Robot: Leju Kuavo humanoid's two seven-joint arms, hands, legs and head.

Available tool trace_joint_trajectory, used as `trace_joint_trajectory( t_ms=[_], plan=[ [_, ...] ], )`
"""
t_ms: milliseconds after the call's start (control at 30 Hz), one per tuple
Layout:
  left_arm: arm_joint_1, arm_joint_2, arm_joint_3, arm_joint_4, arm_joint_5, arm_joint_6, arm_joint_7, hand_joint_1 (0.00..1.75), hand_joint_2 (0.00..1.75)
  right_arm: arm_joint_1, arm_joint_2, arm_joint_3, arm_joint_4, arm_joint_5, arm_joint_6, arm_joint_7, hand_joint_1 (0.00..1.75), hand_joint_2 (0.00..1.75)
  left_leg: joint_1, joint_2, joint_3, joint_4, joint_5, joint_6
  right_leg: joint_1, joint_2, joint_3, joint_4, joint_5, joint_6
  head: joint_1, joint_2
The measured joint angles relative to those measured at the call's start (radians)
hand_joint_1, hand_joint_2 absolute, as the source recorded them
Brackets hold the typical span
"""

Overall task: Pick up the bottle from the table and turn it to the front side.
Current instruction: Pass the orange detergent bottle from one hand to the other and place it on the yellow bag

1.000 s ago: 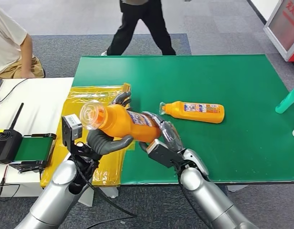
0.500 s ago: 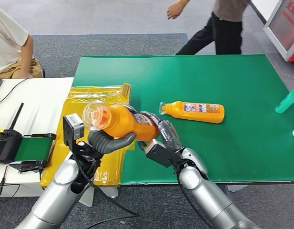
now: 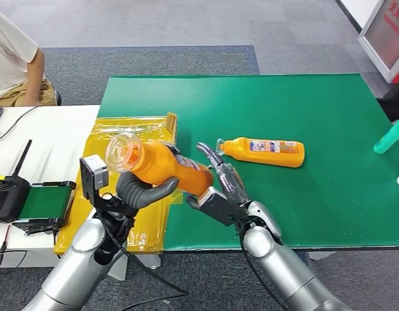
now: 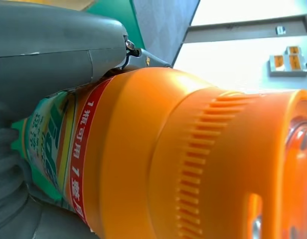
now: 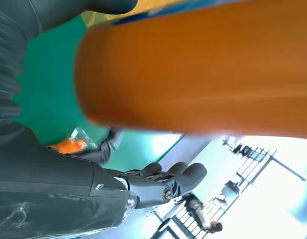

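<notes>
I have the bottle lifted off the surface, gripped in my left hand; right hand fingers spread beside its base. Next: rotate label forward.

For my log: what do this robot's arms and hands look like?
Both arms are smooth silver tubes with rounded joints. The left robot hand has a thick grey thumb, a boxy grey camera at the wrist and loose black cables below. The right robot hand has dark fingers, a clear glossy cover and a black wrist block.
</notes>
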Motion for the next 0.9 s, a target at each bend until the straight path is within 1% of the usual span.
trace_joint_trajectory(
  t_ms=[33, 133, 267, 333, 433, 500, 567, 667, 800, 900],
  plan=[
    [0.006, 0.002, 0.004, -0.002, -0.047, 0.049, -0.015, 1.75, 1.75, 0.004, 0.000, -0.008, -0.001, -0.012, -0.010, 0.006, 0.00, 1.75, 0.000, 0.000, 0.000, 0.000, 0.000, 0.000, 0.000, 0.000, 0.000, 0.000, 0.000, 0.000, 0.000, 0.000],
    [0.032, 0.013, 0.034, -0.019, -0.249, 0.246, -0.053, 1.75, 1.75, 0.030, -0.002, -0.057, -0.016, -0.044, -0.043, 0.024, 0.00, 1.75, 0.000, 0.000, 0.000, 0.000, 0.000, 0.000, 0.000, 0.000, 0.000, 0.000, 0.000, 0.000, 0.000, 0.000],
    [0.066, 0.030, 0.099, -0.038, -0.507, 0.443, -0.056, 1.75, 1.75, 0.069, -0.007, -0.150, -0.059, -0.052, -0.068, 0.038, 0.00, 1.75, 0.000, 0.000, -0.001, 0.000, 0.000, 0.000, 0.000, 0.000, -0.001, 0.000, 0.000, 0.000, 0.000, 0.000],
    [0.078, 0.034, 0.130, -0.041, -0.661, 0.535, -0.047, 1.75, 1.75, 0.082, -0.008, -0.193, -0.085, -0.039, -0.073, 0.041, 0.00, 1.75, 0.000, 0.000, -0.001, 0.000, 0.000, 0.000, 0.000, 0.000, -0.001, 0.000, 0.000, 0.000, 0.000, 0.000],
    [0.086, 0.037, 0.174, -0.037, -0.931, 0.671, -0.009, 1.75, 1.75, 0.094, -0.007, -0.234, -0.133, -0.010, -0.073, 0.045, 0.00, 1.75, 0.000, 0.000, -0.001, 0.000, 0.000, 0.000, 0.000, 0.000, -0.001, 0.000, 0.000, 0.000, 0.000, 0.000],
    [0.087, 0.036, 0.203, -0.024, -1.090, 0.736, 0.019, 1.75, 1.75, 0.096, -0.007, -0.247, -0.161, 0.004, -0.072, 0.047, 0.00, 1.75, 0.000, 0.000, -0.001, 0.000, 0.000, 0.000, 0.000, 0.000, -0.001, 0.000, 0.000, 0.000, 0.000, 0.000],
    [0.087, 0.033, 0.232, 0.000, -1.204, 0.763, 0.036, 1.75, 1.75, 0.096, -0.006, -0.251, -0.183, 0.011, -0.071, 0.050, 0.00, 1.75, 0.000, 0.000, -0.001, 0.000, 0.000, 0.000, 0.000, 0.000, -0.001, 0.000, 0.000, 0.000, 0.000, 0.000],
    [0.077, 0.028, 0.265, 0.060, -1.323, 0.768, 0.058, 1.75, 1.75, 0.095, -0.005, -0.252, -0.210, 0.014, -0.068, 0.054, 0.00, 1.75, 0.000, 0.000, -0.001, 0.000, 0.001, 0.000, 0.000, 0.000, -0.001, 0.000, 0.001, 0.000, 0.000, 0.000],
    [0.046, 0.028, 0.285, 0.165, -1.403, 0.768, 0.070, 1.75, 1.75, 0.092, -0.004, -0.251, -0.237, 0.014, -0.060, 0.050, 0.00, 1.75, 0.000, 0.000, -0.001, 0.000, 0.001, 0.000, 0.000, 0.000, -0.001, 0.000, 0.001, 0.000, 0.000, 0.000],
    [-0.007, 0.035, 0.275, 0.274, -1.412, 0.730, 0.060, 1.75, 1.75, 0.092, -0.004, -0.247, -0.259, 0.011, -0.046, 0.040, 0.00, 1.75, 0.000, 0.000, -0.001, 0.000, 0.002, 0.000, 0.000, 0.000, -0.002, 0.000, 0.002, 0.000, 0.000, 0.000]
  ],
)
